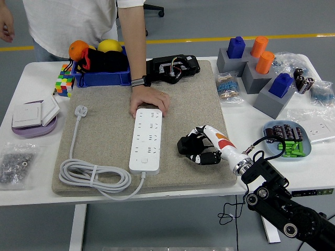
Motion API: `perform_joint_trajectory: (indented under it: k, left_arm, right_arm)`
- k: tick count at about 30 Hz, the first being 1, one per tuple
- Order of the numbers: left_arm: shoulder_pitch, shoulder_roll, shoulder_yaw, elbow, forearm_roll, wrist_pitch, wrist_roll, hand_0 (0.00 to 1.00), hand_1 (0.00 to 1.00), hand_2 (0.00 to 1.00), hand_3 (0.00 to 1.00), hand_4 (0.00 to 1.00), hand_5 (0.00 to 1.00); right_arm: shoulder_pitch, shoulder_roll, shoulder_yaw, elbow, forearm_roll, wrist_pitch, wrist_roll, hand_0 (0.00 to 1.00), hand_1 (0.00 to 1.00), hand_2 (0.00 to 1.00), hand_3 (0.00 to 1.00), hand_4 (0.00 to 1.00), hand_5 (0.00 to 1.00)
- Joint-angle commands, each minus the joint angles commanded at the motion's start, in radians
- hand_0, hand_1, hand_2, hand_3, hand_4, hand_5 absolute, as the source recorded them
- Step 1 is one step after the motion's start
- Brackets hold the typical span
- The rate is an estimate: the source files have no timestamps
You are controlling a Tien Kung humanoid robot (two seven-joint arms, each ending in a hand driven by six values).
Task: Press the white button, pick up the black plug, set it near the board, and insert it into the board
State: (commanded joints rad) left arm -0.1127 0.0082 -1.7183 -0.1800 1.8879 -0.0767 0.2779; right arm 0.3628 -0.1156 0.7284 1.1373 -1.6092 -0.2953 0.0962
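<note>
A white power strip point(146, 140), the board, lies lengthwise on a grey mat point(104, 130), its white button point(144, 161) at the near end. A person's hand point(150, 100) presses on its far end. My right hand point(199, 148) is shut on the black plug point(187, 145) and holds it just right of the strip, low over the mat. The left arm is out of view.
The strip's white cable point(94, 178) coils at the mat's near left. A black device point(172, 67) and a blue bin of fruit point(99, 65) stand at the back. Grey blocks with pegs point(259, 70) and a tray of batteries point(288, 138) are on the right.
</note>
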Motion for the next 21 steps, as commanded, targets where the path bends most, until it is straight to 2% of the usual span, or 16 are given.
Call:
perform_joint_trajectory:
  k: [1, 14, 21]
  left_arm:
    - [0.000, 0.000, 0.000, 0.000, 0.000, 0.000, 0.000, 0.625, 0.630, 0.636, 0.692, 0.559, 0.394]
    - [-0.001, 0.000, 0.000, 0.000, -0.002, 0.001, 0.000, 0.624, 0.630, 0.636, 0.692, 0.558, 0.394]
    - [0.000, 0.001, 0.001, 0.000, -0.005, 0.001, 0.000, 0.624, 0.630, 0.635, 0.692, 0.559, 0.394]
  right_arm:
    - [0.000, 0.000, 0.000, 0.001, 0.001, -0.001, 0.003, 0.487, 0.512, 0.550, 0.475, 0.835, 0.002]
    - [-0.003, -0.002, -0.002, 0.001, 0.017, 0.000, 0.013, 0.468, 0.490, 0.526, 0.475, 0.835, 0.002]
    - [-0.001, -0.009, 0.007, 0.058, -0.006, -0.001, -0.003, 0.472, 0.485, 0.518, 0.470, 0.827, 0.002]
